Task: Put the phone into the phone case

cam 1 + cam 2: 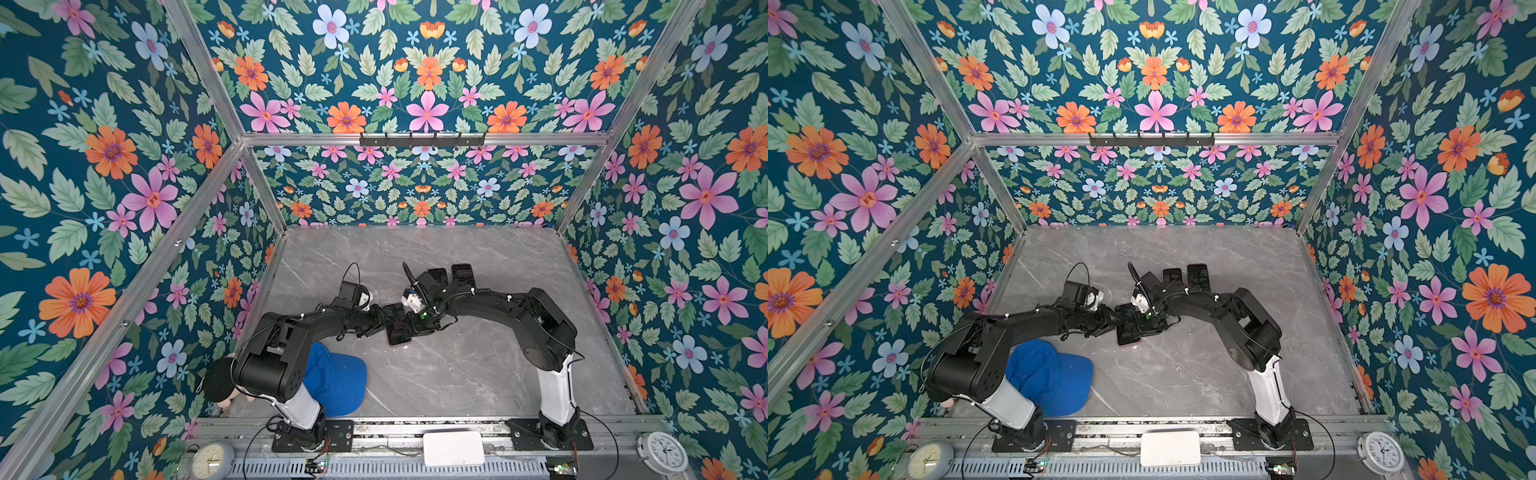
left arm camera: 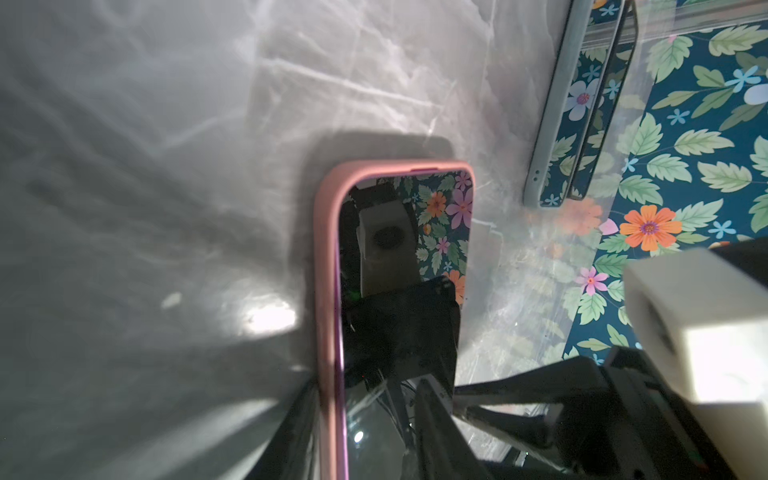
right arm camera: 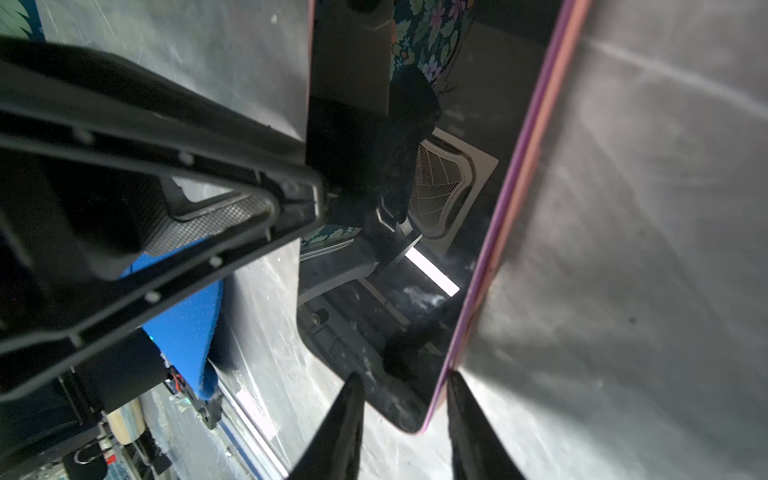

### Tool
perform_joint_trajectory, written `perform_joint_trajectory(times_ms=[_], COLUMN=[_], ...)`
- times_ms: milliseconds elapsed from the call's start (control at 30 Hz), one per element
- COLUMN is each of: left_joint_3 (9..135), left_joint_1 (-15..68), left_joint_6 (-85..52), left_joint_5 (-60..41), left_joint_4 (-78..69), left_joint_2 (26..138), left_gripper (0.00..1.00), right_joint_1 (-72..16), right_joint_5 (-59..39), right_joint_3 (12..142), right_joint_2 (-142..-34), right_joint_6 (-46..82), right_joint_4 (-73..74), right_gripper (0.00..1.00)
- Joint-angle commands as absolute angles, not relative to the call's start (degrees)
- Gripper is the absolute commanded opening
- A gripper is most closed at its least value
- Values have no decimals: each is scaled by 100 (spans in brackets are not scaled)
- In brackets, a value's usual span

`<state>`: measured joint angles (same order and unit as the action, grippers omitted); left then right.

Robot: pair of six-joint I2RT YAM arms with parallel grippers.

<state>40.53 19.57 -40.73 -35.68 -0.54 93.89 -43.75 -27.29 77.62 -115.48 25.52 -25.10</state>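
We count two arms on the bench (image 1: 478,374): the left arm (image 1: 291,332) and the right arm (image 1: 519,307). Each carries one hand, so two: the left hand (image 1: 385,328) and the right hand (image 1: 412,326). We count three phones: the middle phone (image 1: 397,322) and two dark ones at the back, the left back phone (image 1: 437,276) and the right back phone (image 1: 463,272). We make out two cases: one pink case (image 2: 326,270) and one pale case (image 2: 550,124). We count one blue cap (image 1: 336,378), one white box (image 1: 453,449), one black hook rail (image 1: 422,140), and two clocks: the grey clock (image 1: 212,459) and the white clock (image 1: 663,453).
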Motion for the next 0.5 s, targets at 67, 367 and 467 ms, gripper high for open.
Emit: perform_joint_trajectory(times_ms=[67, 367, 467], left_joint_3=[4087, 3869, 3765], left_joint_1=[2021, 2198, 2317], left_joint_6=[-4143, -4154, -4217], left_joint_5=[-3474, -3257, -3102], left_joint_4=[44, 791, 1155], left_joint_2=[9480, 8942, 8584], left_gripper=[39, 38, 34], right_joint_1=[-4403, -4445, -4502], right_joint_5=[-2676, -1814, -1793], right_joint_3=[7482, 6697, 6526], right_joint_2=[-11339, -10628, -10393], right_joint_6=[3023, 4277, 4376], right_joint_4=[-2137, -1794, -1599], right_gripper=[34, 45, 45])
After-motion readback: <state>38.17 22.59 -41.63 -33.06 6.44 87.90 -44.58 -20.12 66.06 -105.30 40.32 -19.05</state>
